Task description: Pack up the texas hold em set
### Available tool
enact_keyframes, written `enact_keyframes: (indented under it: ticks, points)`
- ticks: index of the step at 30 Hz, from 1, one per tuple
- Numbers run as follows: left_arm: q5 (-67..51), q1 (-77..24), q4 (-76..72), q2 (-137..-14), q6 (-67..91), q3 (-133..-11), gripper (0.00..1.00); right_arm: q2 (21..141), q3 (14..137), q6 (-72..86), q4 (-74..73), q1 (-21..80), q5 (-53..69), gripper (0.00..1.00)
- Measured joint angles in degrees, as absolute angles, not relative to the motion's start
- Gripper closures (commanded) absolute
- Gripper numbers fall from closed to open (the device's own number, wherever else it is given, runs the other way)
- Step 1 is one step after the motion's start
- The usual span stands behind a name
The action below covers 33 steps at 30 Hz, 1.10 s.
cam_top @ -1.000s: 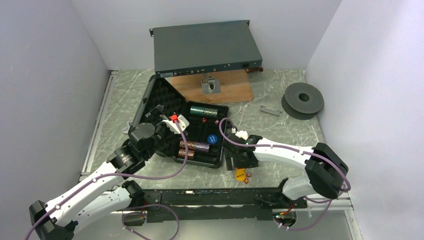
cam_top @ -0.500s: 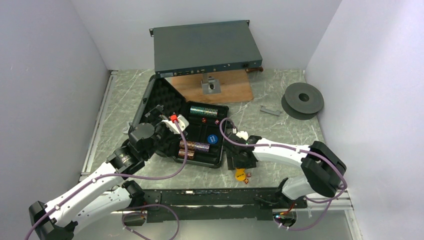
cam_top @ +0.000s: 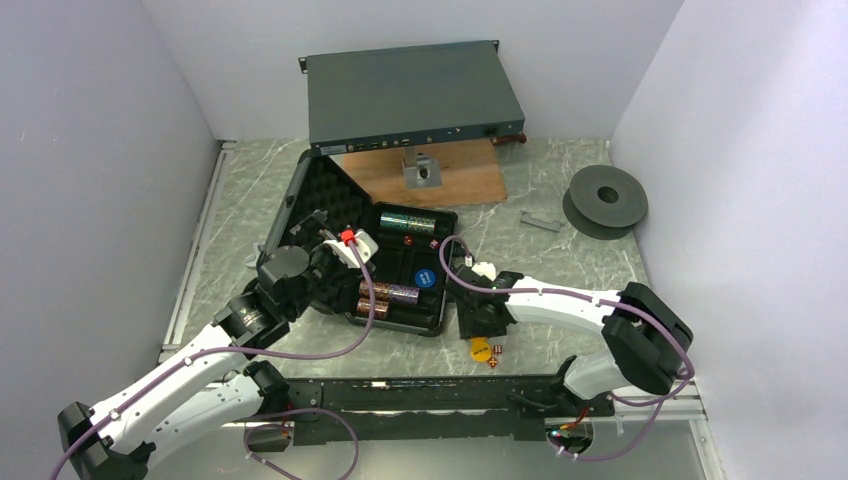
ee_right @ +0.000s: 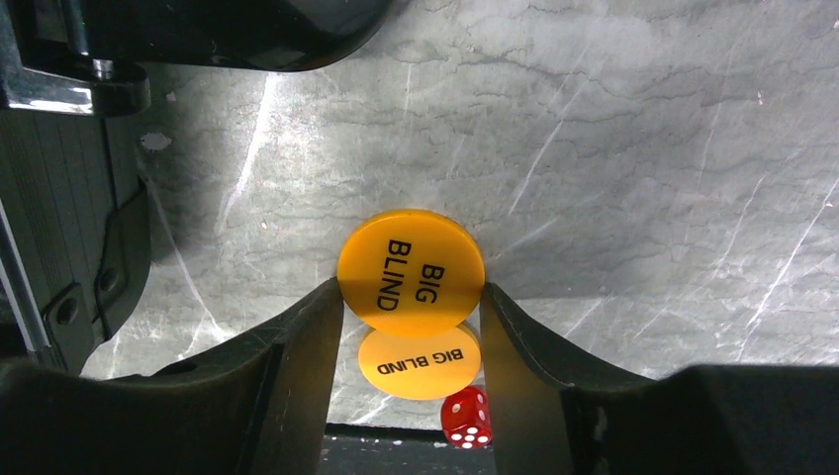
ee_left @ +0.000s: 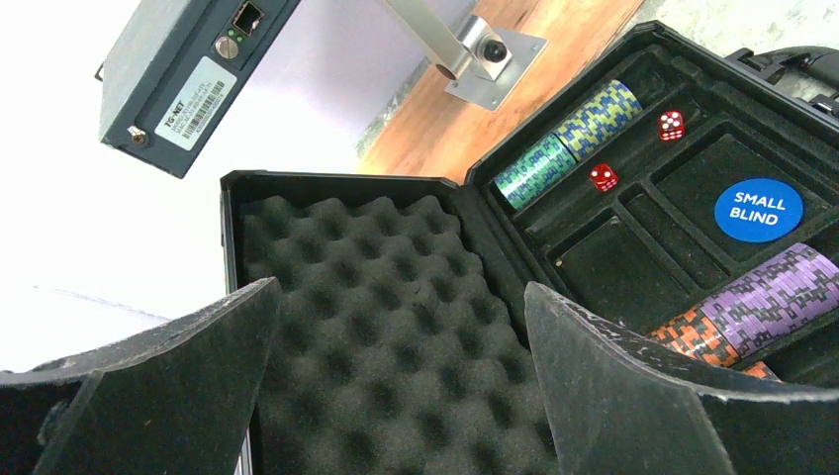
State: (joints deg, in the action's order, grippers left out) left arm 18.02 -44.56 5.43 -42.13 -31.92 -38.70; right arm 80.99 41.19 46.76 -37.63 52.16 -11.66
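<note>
The black case lies open with its foam lid to the left. Its tray holds green chips, purple and orange chips, two red dice and a blue SMALL BLIND disc. My left gripper is open and empty over the foam lid; it also shows in the top view. My right gripper is closing on an orange BIG BLIND disc, round its edges on the table. A second orange BIG BLIND disc and a red die lie on the table beside it.
An orange disc and two red dice lie near the table's front edge, right of the case. A grey rack unit stands on a wooden board at the back. A dark spool and a small grey bar lie at the back right.
My right gripper has closed further by the case's right side. The left arm has not moved.
</note>
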Motion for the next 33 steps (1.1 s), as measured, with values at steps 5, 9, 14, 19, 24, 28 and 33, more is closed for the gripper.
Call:
enact_keyframes:
  ticks: [5, 9, 14, 19, 24, 28, 33]
  points:
    - [17.89, -44.56, 5.43, -42.13, -31.92, -38.7, 0.0, 80.99, 41.41, 46.74, -38.02, 52.16, -11.77, 0.51]
    - [17.89, -44.56, 5.43, -42.13, -31.92, -38.7, 0.0, 80.95, 42.11, 46.61, -39.72, 52.16, -12.6, 0.52]
    - [17.89, -44.56, 5.41, -42.13, -31.92, -38.7, 0.0, 79.44, 44.29, 46.48, -42.48, 52.16, -14.04, 0.52]
    - [17.89, -44.56, 5.43, -42.13, -31.92, -38.7, 0.0, 77.56, 46.46, 46.41, -44.56, 52.16, -15.03, 0.52]
    - [17.89, -44.56, 5.43, -42.13, -31.9, -38.7, 0.0, 76.58, 49.3, 45.76, -47.18, 52.16, -15.75, 0.52]
    - [17.91, -44.56, 5.41, -42.09, -31.92, -38.7, 0.0, 76.4, 53.15, 44.66, -48.49, 52.16, -16.43, 0.52]
    - [17.93, -44.56, 5.41, -42.09, -31.92, -38.7, 0.0, 77.62, 59.16, 42.72, -49.08, 52.16, -17.02, 0.52]
